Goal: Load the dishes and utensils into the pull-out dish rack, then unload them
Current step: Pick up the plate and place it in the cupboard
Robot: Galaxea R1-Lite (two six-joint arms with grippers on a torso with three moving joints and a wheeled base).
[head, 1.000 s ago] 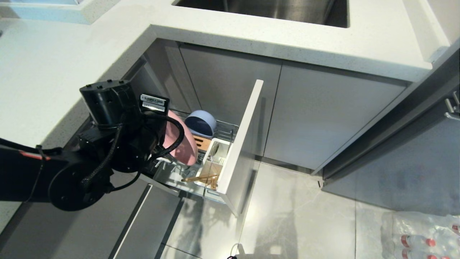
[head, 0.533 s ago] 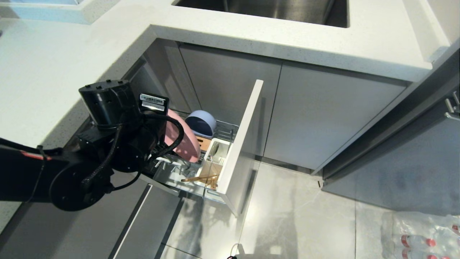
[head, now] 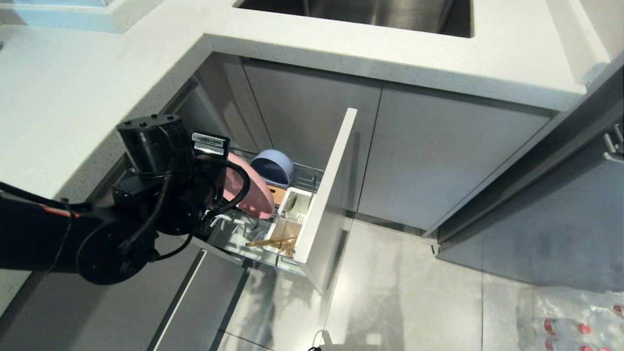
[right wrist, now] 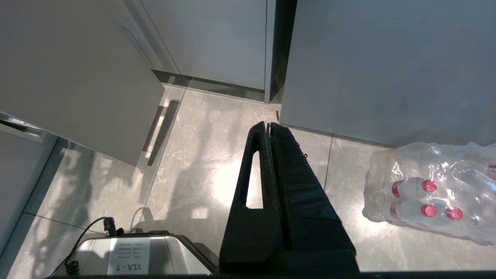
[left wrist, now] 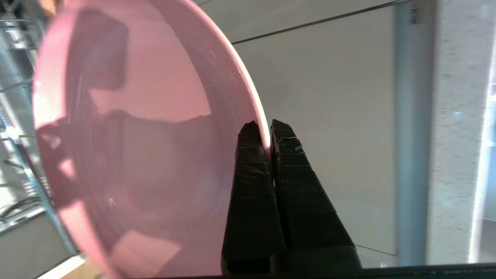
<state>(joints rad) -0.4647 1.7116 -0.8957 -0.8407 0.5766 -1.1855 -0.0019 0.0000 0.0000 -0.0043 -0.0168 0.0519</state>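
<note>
One thin rim is all my left gripper [left wrist: 267,128] is pinching: the pink plate [head: 248,192], tilted over the pull-out dish rack [head: 327,195] at centre frame. I am risking it pivoting, slipping and striking the wires.

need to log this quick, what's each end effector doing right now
Left end effector: shut on the pink plate, pinching its rim over the dish rack.
Right end effector: shut, holding nothing.
</note>
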